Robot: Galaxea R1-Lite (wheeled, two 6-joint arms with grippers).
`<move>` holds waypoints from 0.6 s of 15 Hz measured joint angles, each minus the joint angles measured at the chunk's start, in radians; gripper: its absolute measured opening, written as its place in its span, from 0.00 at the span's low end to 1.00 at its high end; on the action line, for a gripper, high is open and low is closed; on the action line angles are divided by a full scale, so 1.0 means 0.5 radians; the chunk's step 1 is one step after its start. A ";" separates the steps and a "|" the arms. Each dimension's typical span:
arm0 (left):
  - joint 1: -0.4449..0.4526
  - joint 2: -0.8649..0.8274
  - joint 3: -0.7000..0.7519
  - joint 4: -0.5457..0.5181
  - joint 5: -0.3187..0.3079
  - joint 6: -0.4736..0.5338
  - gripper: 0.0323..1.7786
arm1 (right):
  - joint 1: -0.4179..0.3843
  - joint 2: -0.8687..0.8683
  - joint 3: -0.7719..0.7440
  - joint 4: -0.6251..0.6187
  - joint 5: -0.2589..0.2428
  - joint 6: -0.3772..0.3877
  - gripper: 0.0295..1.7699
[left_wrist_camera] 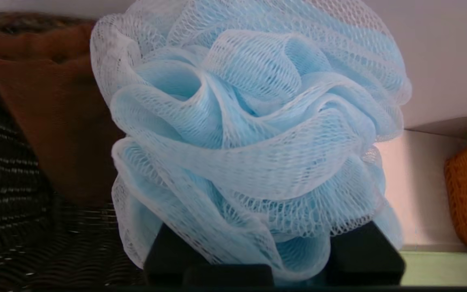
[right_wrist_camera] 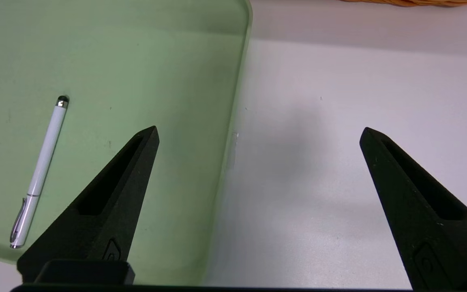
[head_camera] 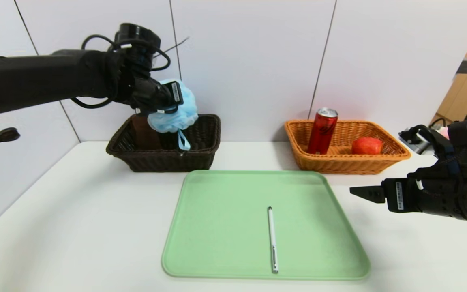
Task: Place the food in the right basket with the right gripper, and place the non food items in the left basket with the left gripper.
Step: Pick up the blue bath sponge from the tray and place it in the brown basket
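Head view: the left end effector [left_wrist_camera: 274, 259] grips the light-blue mesh sponge [head_camera: 176, 117] above the dark brown basket [head_camera: 168, 158], with the hanging loop [head_camera: 183, 140] dangling by the near rim. In the left wrist view the mesh bulges between the two fingers and hides their tips, so how deep the grip goes I cannot tell. The brown towel [left_wrist_camera: 55, 109] already sits inside the basket, at its left end.

The step in hand looks to be lowering the sponge in. To do it well, centre the puff over the free part of the basket, to the right of the towel, and bring it down until the mesh is below the rim before letting go. Part the fingers gently and fairly wide, since netting can snag on them; then lift straight up and check that the loop has come free and fallen inside. Pressing hard is needless and might tip or shove the basket.

The right end effector [right_wrist_camera: 260, 127] waits idle over the bench [right_wrist_camera: 318, 227] beside the green tray [head_camera: 233, 227], fingers wide apart and empty. Its share seems done: the red can [head_camera: 322, 132] stands and the apple [head_camera: 366, 146] lies in the orange-tan basket [head_camera: 347, 164]. The white pen [head_camera: 272, 239] remains on the tray, for the left arm next.
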 joint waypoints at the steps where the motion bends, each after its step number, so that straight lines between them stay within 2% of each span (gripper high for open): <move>1: 0.008 0.063 0.000 -0.028 0.000 0.000 0.40 | 0.000 -0.002 0.004 -0.001 -0.001 0.000 0.97; 4: 0.023 0.215 0.000 -0.053 -0.001 0.003 0.58 | 0.000 -0.007 0.011 -0.001 -0.022 0.000 0.97; 9: 0.026 0.222 0.000 -0.057 0.005 0.080 0.76 | -0.001 -0.012 0.022 -0.002 -0.024 0.005 0.97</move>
